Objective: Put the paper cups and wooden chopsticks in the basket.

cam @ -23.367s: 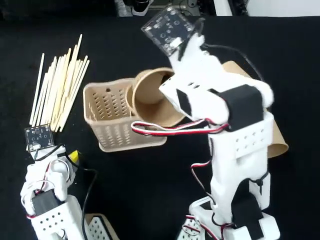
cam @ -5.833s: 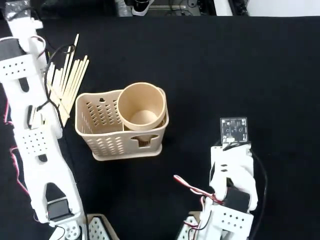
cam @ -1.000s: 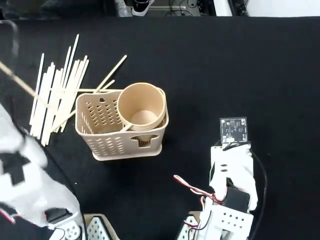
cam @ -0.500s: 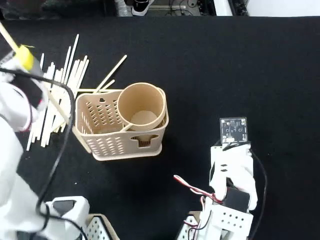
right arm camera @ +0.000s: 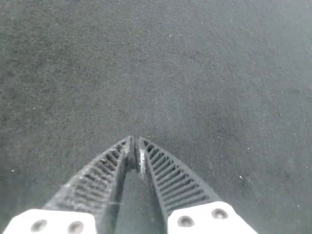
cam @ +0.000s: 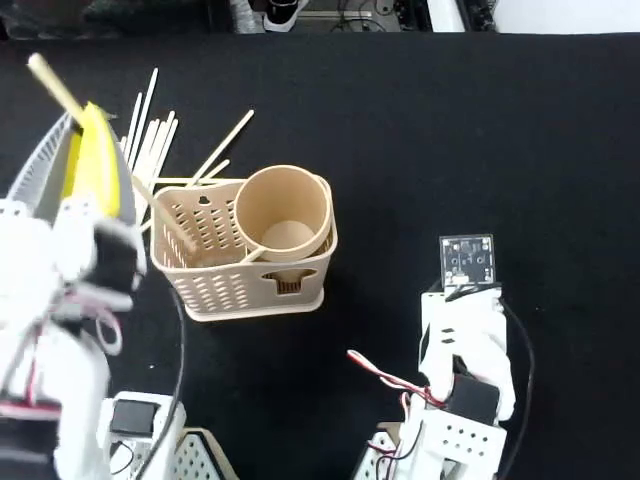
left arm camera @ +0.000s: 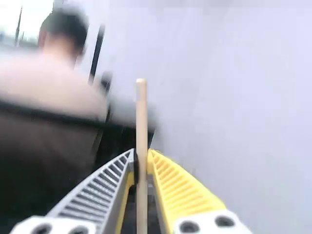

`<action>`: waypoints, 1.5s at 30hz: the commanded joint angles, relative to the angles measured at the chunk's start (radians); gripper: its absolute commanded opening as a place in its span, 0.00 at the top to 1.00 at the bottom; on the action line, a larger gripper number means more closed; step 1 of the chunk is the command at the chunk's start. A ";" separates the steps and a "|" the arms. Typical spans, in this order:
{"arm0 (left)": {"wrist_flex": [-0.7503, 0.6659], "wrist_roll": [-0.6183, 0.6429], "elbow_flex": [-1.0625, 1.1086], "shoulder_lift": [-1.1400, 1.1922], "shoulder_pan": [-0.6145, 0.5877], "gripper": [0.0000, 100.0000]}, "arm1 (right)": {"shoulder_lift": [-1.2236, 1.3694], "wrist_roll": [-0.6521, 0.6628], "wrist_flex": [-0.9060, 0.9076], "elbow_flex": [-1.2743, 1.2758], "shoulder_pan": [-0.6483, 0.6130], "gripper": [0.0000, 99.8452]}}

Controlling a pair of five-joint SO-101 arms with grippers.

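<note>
A beige slotted basket stands left of the table's middle. Nested paper cups sit upright in its right half. My left gripper hangs left of the basket, shut on a wooden chopstick that slants down with its lower end inside the basket's left half. In the left wrist view the chopstick stands between the shut fingers of that gripper. Loose chopsticks lie behind the basket on the left. A few chopsticks lie just behind its back rim. My right gripper is shut on nothing, over bare cloth.
The black cloth covers the whole table. The folded right arm rests at the front right, well away from the basket. Room clutter lines the table's far edge.
My left arm has swung from the table's left edge toward the basket with the chopstick, whose lower end now dips into the basket. The right arm has kept still.
</note>
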 commanded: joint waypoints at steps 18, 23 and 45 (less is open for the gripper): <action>0.037 -0.141 0.392 -0.166 0.051 0.76 | -0.041 0.008 0.003 -0.002 -0.012 0.99; 0.301 -0.143 0.036 0.025 -0.035 0.76 | -0.041 0.008 0.003 -0.002 -0.012 0.99; 0.701 -0.738 -0.720 1.373 -0.344 0.76 | -0.041 0.008 0.003 -0.002 -0.012 0.99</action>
